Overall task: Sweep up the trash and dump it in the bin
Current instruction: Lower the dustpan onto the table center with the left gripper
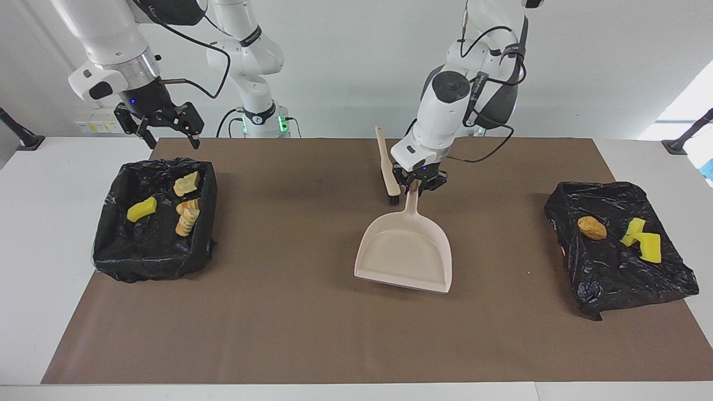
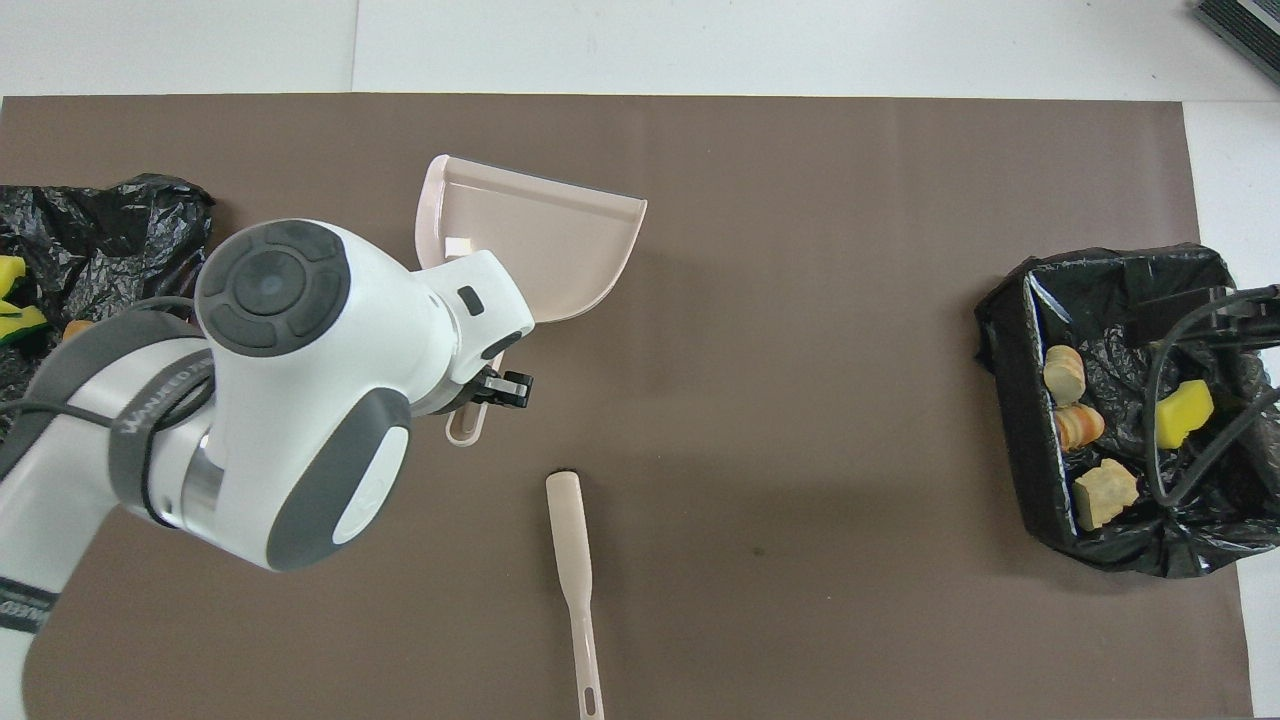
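Two black-bagged bins sit at the ends of the brown mat (image 1: 312,334) on the table (image 1: 33,250). The bin (image 1: 153,228) at the right arm's end holds a yellow sponge piece (image 1: 141,209), a tan foam chunk (image 1: 186,183) and a stack of tan-orange slices (image 1: 186,216); the overhead view shows the same contents, the sponge (image 2: 1181,412) lying toward the table's end and the foam chunk (image 2: 1104,492) nearest the robots. The other bin (image 1: 618,245), at the left arm's end, carries a brown lump (image 1: 591,227) and two yellow sponge pieces (image 1: 641,239) on top of its crumpled bag, the lump toward the table's middle.

The left end effector (image 1: 419,186) is clenched on the handle of the dustpan (image 1: 405,253), which sits near the middle of the mat with its wide mouth pointing away from the robots. Its pan looks empty apart from a small pale patch (image 2: 458,246) seen from overhead, which may be only a reflection. Whether the pan's lip touches the mat I cannot tell.

The brush (image 1: 388,167) lies on the mat just beside the dustpan's handle, bristle end away from the robots.

The right end effector (image 1: 162,127) hangs released, fingers spread, high above the bin at its end, holding nothing; that arm waits.
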`<state>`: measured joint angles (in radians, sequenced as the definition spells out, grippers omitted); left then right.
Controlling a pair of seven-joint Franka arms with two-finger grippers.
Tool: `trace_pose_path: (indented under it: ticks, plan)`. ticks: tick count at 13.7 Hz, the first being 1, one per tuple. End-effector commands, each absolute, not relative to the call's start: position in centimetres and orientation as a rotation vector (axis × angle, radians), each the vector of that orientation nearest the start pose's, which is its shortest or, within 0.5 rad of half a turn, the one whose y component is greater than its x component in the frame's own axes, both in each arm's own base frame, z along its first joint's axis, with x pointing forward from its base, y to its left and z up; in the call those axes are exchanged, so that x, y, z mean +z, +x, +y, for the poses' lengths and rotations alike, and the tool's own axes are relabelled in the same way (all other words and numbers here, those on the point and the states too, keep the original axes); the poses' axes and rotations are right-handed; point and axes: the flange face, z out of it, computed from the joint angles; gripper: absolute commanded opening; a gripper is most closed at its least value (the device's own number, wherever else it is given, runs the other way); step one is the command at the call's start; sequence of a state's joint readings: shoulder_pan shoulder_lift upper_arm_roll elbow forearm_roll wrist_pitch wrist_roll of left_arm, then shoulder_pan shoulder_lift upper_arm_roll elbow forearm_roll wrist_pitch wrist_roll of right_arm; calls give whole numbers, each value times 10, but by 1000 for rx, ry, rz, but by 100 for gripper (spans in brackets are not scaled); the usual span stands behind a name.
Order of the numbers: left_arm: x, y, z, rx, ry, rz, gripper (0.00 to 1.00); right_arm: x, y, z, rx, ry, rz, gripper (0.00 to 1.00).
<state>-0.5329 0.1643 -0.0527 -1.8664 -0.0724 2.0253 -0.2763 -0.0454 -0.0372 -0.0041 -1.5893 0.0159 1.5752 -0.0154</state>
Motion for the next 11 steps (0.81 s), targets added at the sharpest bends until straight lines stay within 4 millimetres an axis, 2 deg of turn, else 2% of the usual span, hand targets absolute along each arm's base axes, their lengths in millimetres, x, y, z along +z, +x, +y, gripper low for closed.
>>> trace_pose_path:
  ticks: [1,2,7,9,11]
  plan:
    - [408,481,-351,36,-3188,458,0,637,539,-26,-34,-3119,84,100]
    - [394,481,-357,23,-3192,454,0,638,539,-26,-41,-3119,84,100]
    - [384,481,-358,-31,-3209,437,0,637,540,-26,-39,-3121,74,100]
    - [371,477,-361,0,-3210,370,0,638,540,-26,-42,-3121,74,100]
    - [372,474,-368,-16,-3225,295,0,637,540,-26,-39,-3121,74,100]
